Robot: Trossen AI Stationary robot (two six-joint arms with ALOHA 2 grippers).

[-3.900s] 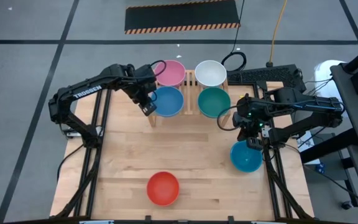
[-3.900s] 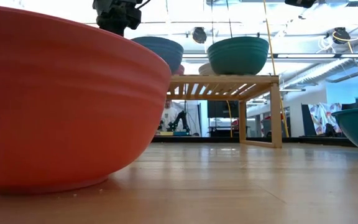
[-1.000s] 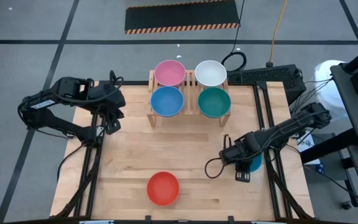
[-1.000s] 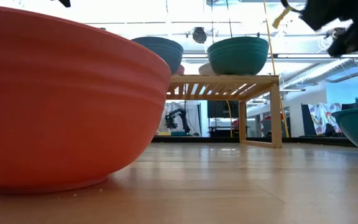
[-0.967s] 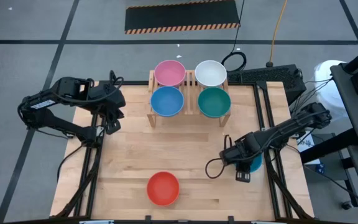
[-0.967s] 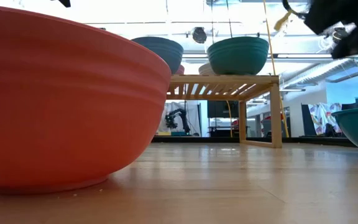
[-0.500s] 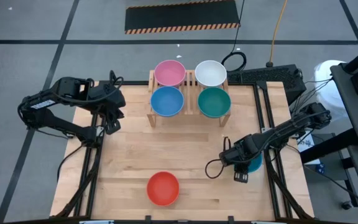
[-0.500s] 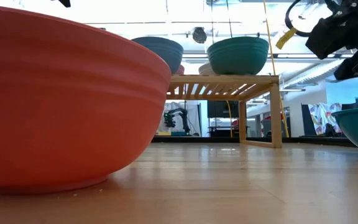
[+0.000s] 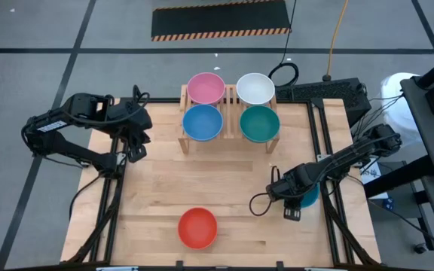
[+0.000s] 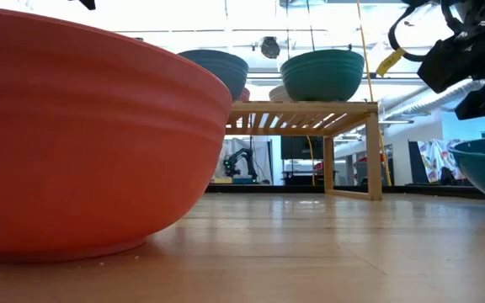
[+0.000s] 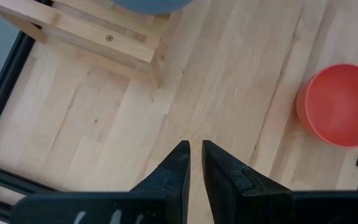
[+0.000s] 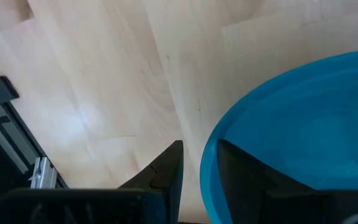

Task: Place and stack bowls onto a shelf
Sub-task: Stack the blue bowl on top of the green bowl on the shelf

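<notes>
Bowls come first: four already sit on the slatted shelf — pink, white, blue and dark teal. The red bowl waits near the table's front edge. Your right gripper is at the bright blue bowl on the right side of the table, one finger inside the rim and one outside; whether the rim is truly pinched you cannot tell.

Watch that rim hold: a thin wall taken at one edge may let the bowl tilt or slip out as you lift. Carrying it over the shelf, you could nudge the bowls already placed.

Your left gripper hangs idle beside the shelf's left end, fingers nearly together on nothing.

Underneath is a pale wooden tabletop in a black frame; beyond it, a grey floor with a hazard-striped mat.
</notes>
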